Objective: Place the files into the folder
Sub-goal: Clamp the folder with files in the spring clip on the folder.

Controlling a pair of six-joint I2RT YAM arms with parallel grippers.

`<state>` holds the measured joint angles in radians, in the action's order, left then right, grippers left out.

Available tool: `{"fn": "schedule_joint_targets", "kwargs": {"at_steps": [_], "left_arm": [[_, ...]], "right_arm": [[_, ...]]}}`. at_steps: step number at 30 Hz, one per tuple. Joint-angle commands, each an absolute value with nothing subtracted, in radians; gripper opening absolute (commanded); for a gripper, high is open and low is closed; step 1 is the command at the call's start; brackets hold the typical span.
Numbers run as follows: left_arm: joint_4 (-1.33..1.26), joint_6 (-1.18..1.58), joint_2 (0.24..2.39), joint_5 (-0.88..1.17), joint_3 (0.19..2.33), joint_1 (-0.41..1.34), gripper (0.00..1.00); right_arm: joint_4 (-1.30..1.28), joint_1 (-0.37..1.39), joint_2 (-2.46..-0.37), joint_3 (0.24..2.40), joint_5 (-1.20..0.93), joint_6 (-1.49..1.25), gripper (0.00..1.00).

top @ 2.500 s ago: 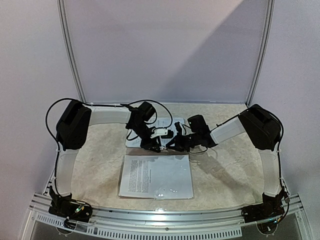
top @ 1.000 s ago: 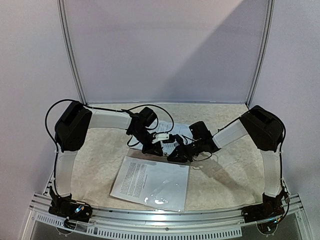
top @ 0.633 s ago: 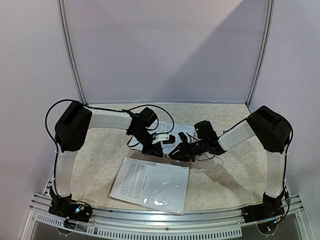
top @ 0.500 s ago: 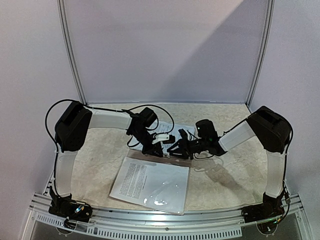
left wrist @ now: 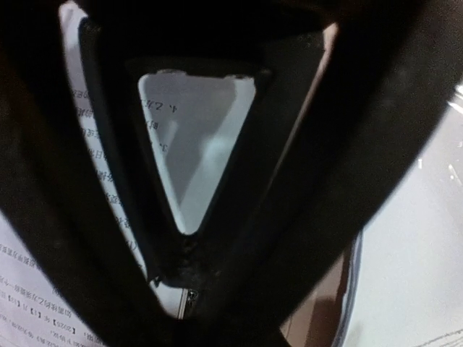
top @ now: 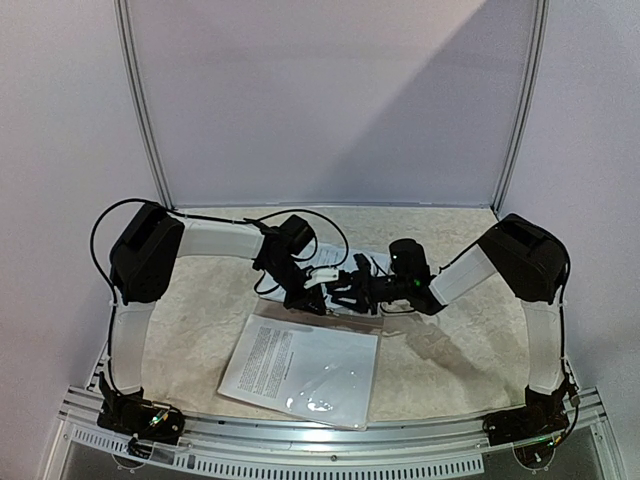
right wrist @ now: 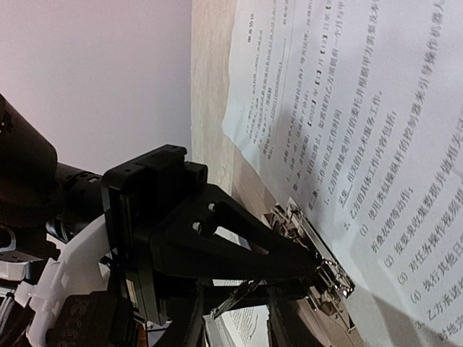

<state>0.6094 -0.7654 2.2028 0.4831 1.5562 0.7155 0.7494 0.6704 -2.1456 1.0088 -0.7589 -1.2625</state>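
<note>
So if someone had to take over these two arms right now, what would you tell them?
Left gripper: shut on the metal clip.
Right gripper: beside it, open or shut unclear.
One printed sheet seems to lie on the brown folder.
Left to do: another sheet lies on the table behind the grippers, not yet filed.

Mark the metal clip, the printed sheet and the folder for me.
metal clip [right wrist: 323, 273]: right wrist view, on its silver hinge.
printed sheet [right wrist: 362, 108]: right wrist view, mid-page among the text lines.
folder [right wrist: 252, 189]: right wrist view, brown strip bare beside the sheet's edge.
</note>
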Motion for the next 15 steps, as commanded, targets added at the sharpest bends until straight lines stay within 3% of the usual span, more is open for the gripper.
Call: {"fn": "schedule_joint_targets", "kwargs": {"at_steps": [1, 15], "left_arm": [[0.711, -0.756, 2.236, 0.465, 1.543, 0.741, 0.00], [0.712, -0.755, 2.244, 0.459, 1.562, 0.741, 0.00]], "right_arm": [[0.771, 0.681, -2.186, 1.050, -0.755, -1.269, 0.23], [0.724, 0.700, -2.179, 1.051, -0.788, -1.250, 0.16]]}}
